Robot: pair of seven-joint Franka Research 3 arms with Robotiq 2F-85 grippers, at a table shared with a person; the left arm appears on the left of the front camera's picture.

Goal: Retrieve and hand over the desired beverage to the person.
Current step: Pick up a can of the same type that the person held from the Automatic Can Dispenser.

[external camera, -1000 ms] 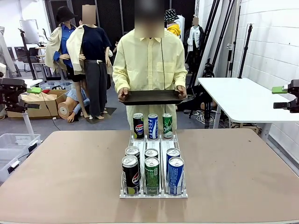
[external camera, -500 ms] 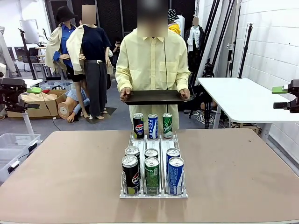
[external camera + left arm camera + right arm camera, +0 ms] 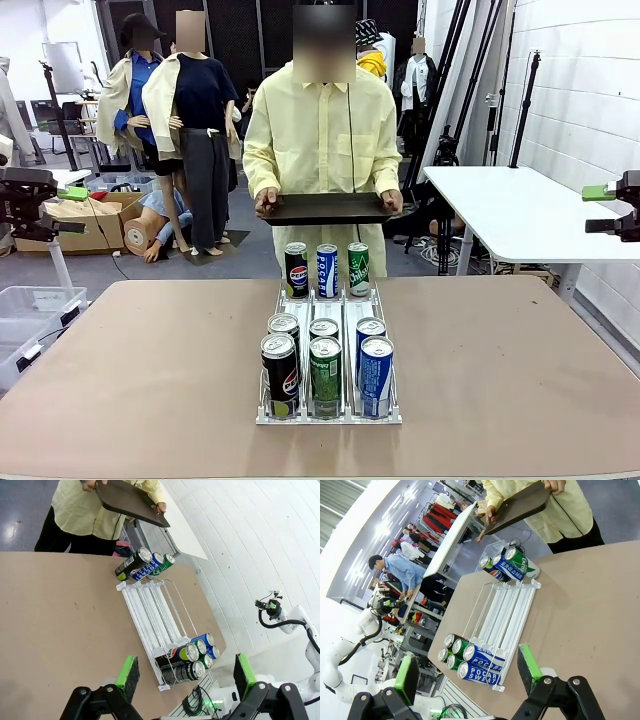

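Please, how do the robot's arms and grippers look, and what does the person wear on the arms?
Both arms are white with rounded joints, like the right arm seen far off. The black left gripper and black right gripper each have two fingers with flat green pads. The person wears a loose pale-yellow shirt with long sleeves.

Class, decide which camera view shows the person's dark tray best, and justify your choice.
The front view: the tray appears whole, level and seen head-on. Both wrist views show it slanted, far off and cropped at the top edge.
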